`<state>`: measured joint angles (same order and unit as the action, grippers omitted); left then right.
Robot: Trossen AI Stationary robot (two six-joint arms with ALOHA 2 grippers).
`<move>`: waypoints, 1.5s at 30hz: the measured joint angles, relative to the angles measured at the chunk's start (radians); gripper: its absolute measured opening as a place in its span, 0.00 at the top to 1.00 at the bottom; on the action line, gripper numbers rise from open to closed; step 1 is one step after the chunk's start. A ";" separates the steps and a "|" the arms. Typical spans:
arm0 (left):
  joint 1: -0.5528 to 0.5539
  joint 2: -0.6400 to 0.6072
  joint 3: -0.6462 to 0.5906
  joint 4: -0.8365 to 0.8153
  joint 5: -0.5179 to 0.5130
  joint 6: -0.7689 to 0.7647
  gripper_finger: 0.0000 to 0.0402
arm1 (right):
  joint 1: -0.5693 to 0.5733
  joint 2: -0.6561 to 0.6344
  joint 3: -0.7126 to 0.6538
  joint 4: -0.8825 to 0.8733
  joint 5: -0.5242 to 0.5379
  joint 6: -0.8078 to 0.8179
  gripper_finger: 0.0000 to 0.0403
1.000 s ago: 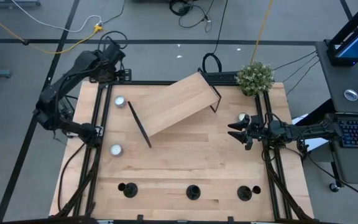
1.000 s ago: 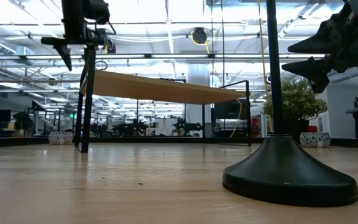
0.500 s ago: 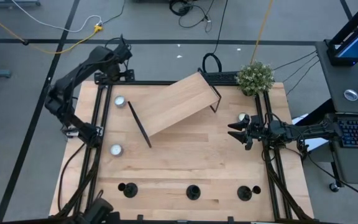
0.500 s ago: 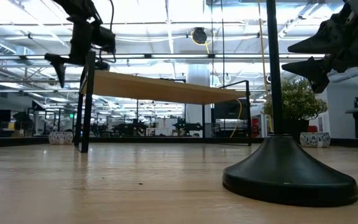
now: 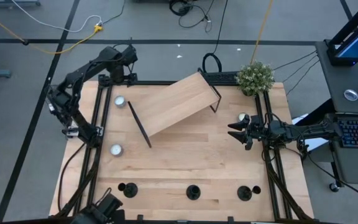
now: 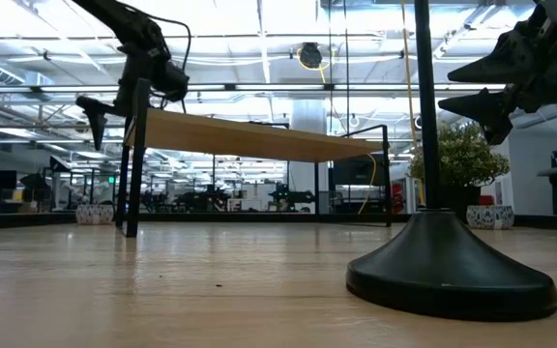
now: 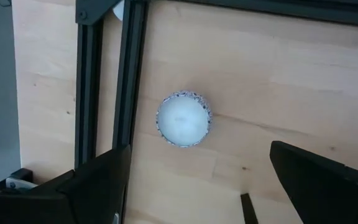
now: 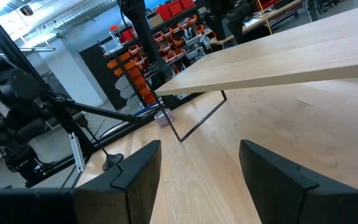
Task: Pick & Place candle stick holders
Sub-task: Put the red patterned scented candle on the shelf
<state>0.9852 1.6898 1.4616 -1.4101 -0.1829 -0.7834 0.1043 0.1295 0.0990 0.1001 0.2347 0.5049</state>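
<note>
Currently the left gripper (image 5: 129, 55) is hanging over the far left corner of the desk (image 5: 185, 162), up in the air, w/ its fingers (image 7: 86, 193) spread wide & nothing between them. In the left wrist view it is looking straight down on a silver-white tealight disc (image 7: 183, 119) sitting on the wood just beside the black frame rail (image 7: 129, 74). From above, that disc (image 5: 120, 101) is lying near the far left corner, close to the low end of the slanted wooden shelf board (image 5: 176, 102); a 2nd disc (image 5: 116, 149) is sitting further toward the near side along the same left edge, & a 3rd (image 5: 243, 117) is showing by the right rail.

The right gripper (image 5: 234, 132) is waiting at the right side of the desk, pointing inward, also raised, its fingers (image 8: 135, 174) standing apart & holding nothing.

The candle stick holders are standing in a row along the near edge, well apart from each other & from both grippers: one at the left (image 5: 128, 189), one in the middle (image 5: 193, 192), one at the right (image 5: 245, 193). All 3 are upright on their round bases. In the low view one holder (image 6: 450, 271) is filling the foreground, base flat on the wood, stem going up out of frame.

A small potted plant (image 5: 255, 78) is sitting at the far right corner.
</note>
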 joint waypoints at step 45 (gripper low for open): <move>0.005 0.090 -0.261 0.111 0.055 -0.001 0.08 | 0.000 0.000 0.000 0.000 0.000 0.000 0.47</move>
<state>0.9897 1.7802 1.2004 -1.2988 -0.1279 -0.7848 0.1043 0.1291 0.0990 0.0998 0.2348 0.5049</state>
